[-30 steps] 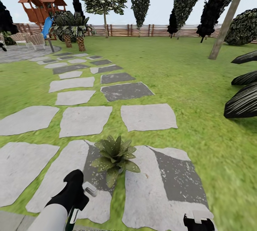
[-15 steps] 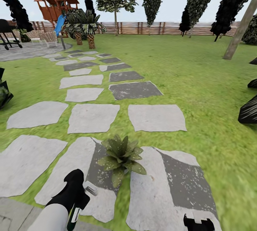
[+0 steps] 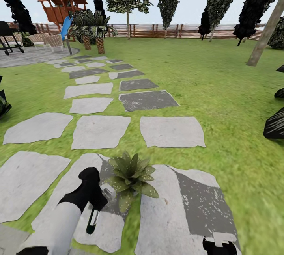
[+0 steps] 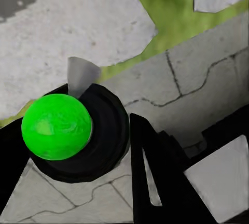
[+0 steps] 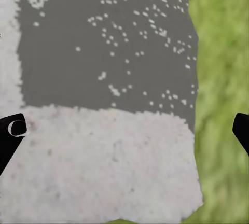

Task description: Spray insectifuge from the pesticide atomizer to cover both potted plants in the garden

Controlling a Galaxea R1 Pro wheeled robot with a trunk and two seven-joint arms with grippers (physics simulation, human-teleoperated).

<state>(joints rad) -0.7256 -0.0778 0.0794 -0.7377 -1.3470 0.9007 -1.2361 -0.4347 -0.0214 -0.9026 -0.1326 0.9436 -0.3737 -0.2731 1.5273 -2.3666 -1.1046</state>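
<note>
left gripper (image 3: 103,196) clamped on the pesticide atomizer (image 3: 94,218), now raised closer to the potted plant (image 3: 130,176) (nearly touching its leaves), right gripper (image 5: 124,130) fingers spread apart over a stepping stone (image 5: 104,146)

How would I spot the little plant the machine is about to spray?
Follow the path of pale stepping stones across the lawn toward the camera. In the gap between the two nearest stones sits the plant, a low rosette of pointed green leaves, just ahead of the left tool. Unlike the palm and tall trees, it hugs the ground.
</note>
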